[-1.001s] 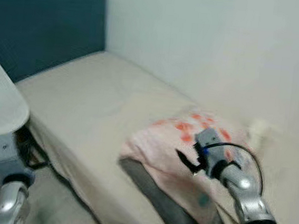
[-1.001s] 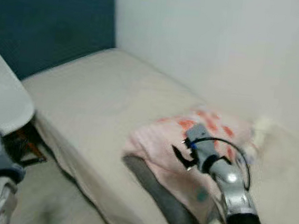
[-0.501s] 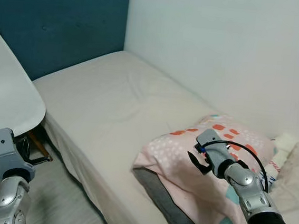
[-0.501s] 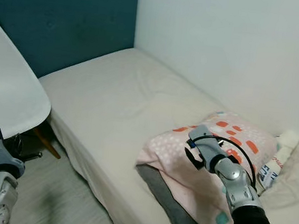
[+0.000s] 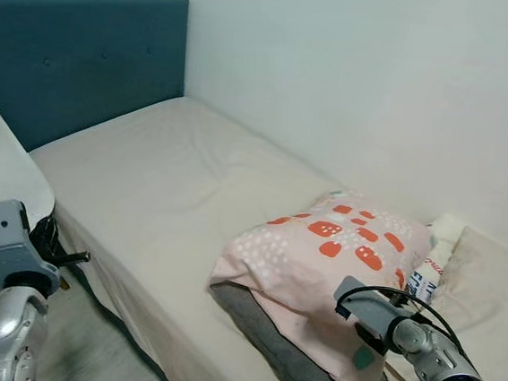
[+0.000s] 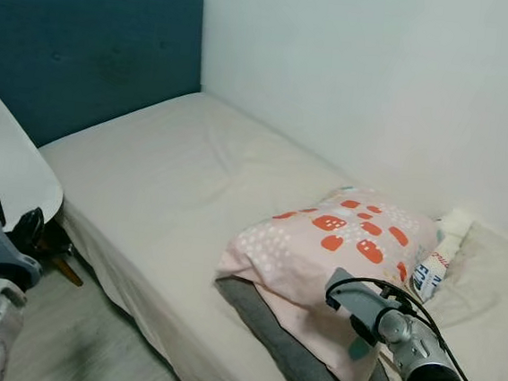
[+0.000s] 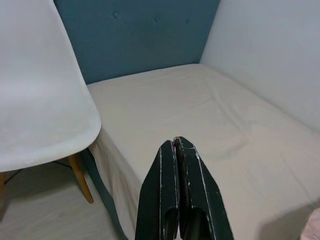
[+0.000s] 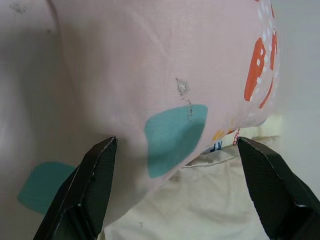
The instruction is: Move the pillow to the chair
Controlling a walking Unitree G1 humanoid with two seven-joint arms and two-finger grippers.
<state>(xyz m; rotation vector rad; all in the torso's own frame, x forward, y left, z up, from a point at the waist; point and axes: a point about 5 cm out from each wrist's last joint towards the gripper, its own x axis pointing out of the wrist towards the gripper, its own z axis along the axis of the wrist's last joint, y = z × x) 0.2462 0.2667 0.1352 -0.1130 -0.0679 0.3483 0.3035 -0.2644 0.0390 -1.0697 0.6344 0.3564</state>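
Observation:
The pink pillow [image 5: 321, 246] with red and teal patches lies on the bed, on top of a grey cushion [image 5: 279, 346]. My right gripper [image 8: 175, 142] is open; its fingers [image 8: 90, 185] stand wide apart, facing the pillow's near lower side and close to it. The right arm [image 5: 419, 346] reaches in from the lower right. The white chair [image 7: 40, 100] stands beside the bed at the left. My left gripper [image 7: 176, 144] is shut and empty, held low near the chair and pointing toward the bed.
A teal headboard [image 5: 69, 56] stands at the bed's far left, and a white wall runs behind the beige mattress [image 5: 166, 173]. A small printed packet [image 5: 424, 277] and cream cloth [image 5: 487, 294] lie right of the pillow. Pale floor [image 5: 85, 354] is beside the bed.
The head view has shifted and sharpened. My right gripper has dropped from above the pillow's top to its near lower side. The left arm has risen a little by the chair.

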